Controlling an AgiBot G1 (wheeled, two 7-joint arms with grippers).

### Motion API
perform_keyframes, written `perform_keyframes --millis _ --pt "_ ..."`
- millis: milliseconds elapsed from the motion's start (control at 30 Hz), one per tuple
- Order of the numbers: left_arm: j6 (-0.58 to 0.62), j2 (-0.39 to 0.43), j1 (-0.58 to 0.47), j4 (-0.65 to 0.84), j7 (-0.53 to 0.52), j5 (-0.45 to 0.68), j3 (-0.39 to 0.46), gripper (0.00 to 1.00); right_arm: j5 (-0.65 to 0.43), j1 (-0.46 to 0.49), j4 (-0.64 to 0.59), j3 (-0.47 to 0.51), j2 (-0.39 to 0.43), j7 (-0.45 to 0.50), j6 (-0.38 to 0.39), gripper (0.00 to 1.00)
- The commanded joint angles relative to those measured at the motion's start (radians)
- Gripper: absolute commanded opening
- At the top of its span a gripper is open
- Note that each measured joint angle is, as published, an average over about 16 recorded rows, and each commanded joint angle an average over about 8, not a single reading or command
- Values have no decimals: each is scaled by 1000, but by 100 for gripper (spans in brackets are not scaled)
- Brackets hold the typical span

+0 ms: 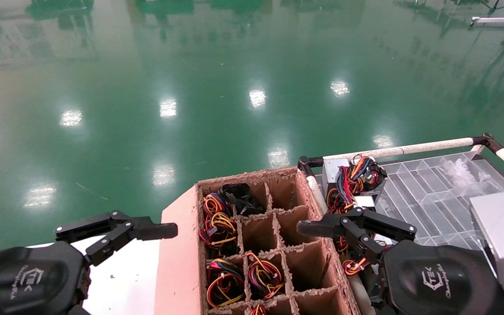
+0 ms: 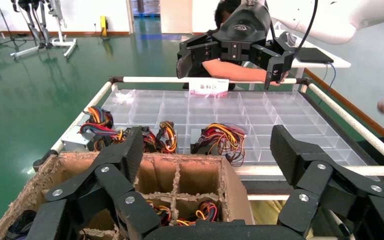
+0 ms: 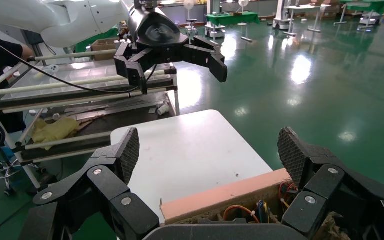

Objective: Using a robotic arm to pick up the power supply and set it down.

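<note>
A brown cardboard box (image 1: 177,258) with divider cells stands in front of me. Most filled cells hold red, yellow and orange wire bundles (image 1: 223,284). One far cell holds a looped bundle of all-black cables (image 1: 239,197), which marks the power supply; its grey body is hidden in the cell. My left gripper (image 1: 160,230) hangs open over the white table, left of the box, and holds nothing (image 2: 206,140). My right gripper (image 1: 311,228) hangs open over the box's right wall, also holding nothing (image 3: 209,142).
To the right of the box is a trolley with white rails (image 1: 409,149) and a clear divided tray (image 1: 431,192). Grey boxes with coloured wires (image 1: 355,177) lie in the tray. The white table (image 1: 120,271) lies to the left. A person's arm (image 2: 240,73) rests beyond the trolley.
</note>
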Motion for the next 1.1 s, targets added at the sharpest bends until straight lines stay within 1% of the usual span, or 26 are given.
perform_keyframes --millis 33,800,933,1100 --pt "0 0 0 0 0 0 0 0 0 0 0 0 0 0 0 100" --pt "0 0 0 0 0 0 0 0 -8 2 1 -3 -2 -2 4 100" --pt "0 0 0 0 0 0 0 0 -79 26 -3 -27 -29 -14 40 100" --pt "0 0 0 1 0 0 0 0 -242 100 -37 -90 -111 -40 116 100"
